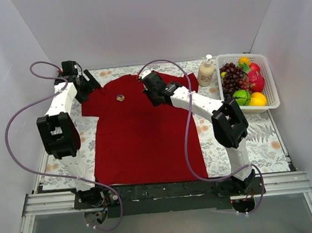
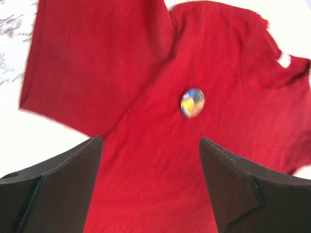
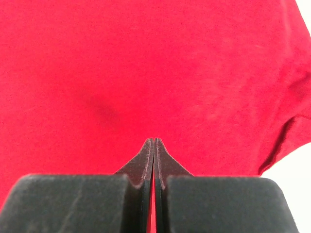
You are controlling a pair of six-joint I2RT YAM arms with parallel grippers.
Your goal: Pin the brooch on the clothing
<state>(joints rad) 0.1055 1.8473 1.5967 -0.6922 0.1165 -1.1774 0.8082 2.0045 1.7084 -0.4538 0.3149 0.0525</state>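
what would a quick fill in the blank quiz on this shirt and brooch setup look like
1. The brooch lies on the ____ T-shirt.
2. The left gripper hangs to the left of the brooch with its jaws ____.
3. The right gripper has its jaws ____.
4. The white basket at the table's far right corner holds ____.

Missing words: red; open; shut; fruit

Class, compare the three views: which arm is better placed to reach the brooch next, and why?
Probably the left. The left gripper is open, and the brooch lies on the red T-shirt straight ahead, framed by its fingers. The right gripper is shut; its camera shows only cloth.
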